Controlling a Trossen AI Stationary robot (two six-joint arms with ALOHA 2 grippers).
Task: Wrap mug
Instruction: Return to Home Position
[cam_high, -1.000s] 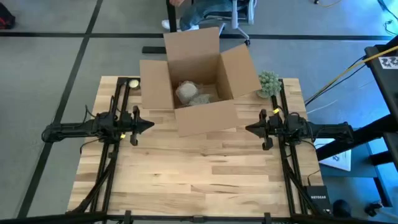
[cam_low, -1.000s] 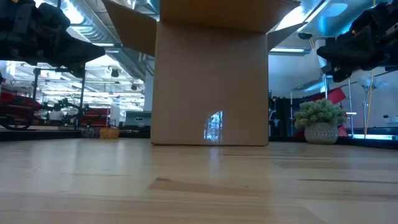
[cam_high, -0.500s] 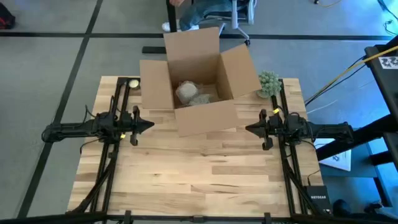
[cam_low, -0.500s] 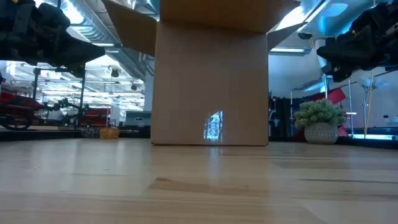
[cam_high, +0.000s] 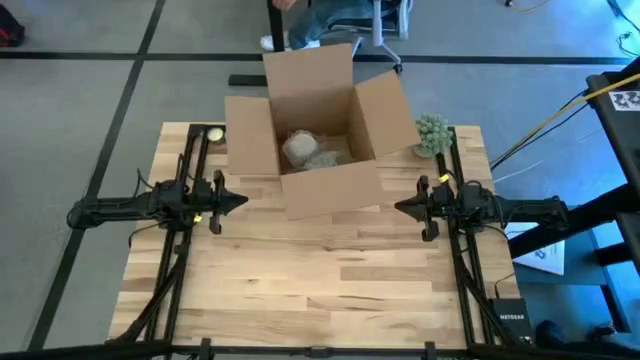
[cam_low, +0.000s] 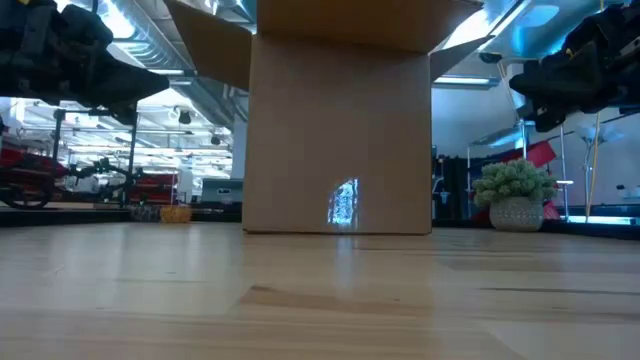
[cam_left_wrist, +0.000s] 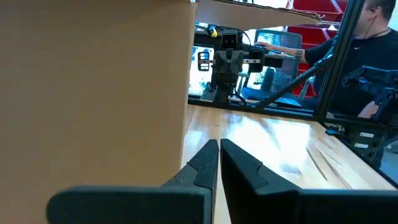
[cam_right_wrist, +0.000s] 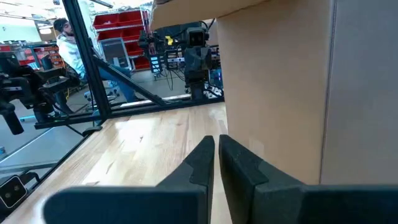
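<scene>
An open cardboard box (cam_high: 318, 135) stands at the table's far middle. Inside it lie pale paper-wrapped bundles (cam_high: 310, 150); no bare mug shows. My left gripper (cam_high: 243, 200) hovers shut at the table's left, pointing toward the box's near left corner, holding nothing. My right gripper (cam_high: 399, 207) hovers shut at the right, pointing toward the box's near right corner, also holding nothing. In the wrist views each pair of fingers (cam_left_wrist: 219, 155) (cam_right_wrist: 216, 149) is closed beside a box wall.
A small potted plant (cam_high: 432, 134) stands right of the box, also seen in the low view (cam_low: 515, 195). A round tape roll (cam_high: 213, 134) lies at the far left corner. Bare wood (cam_high: 320, 280) spreads across the near half. A person sits beyond the table's far edge.
</scene>
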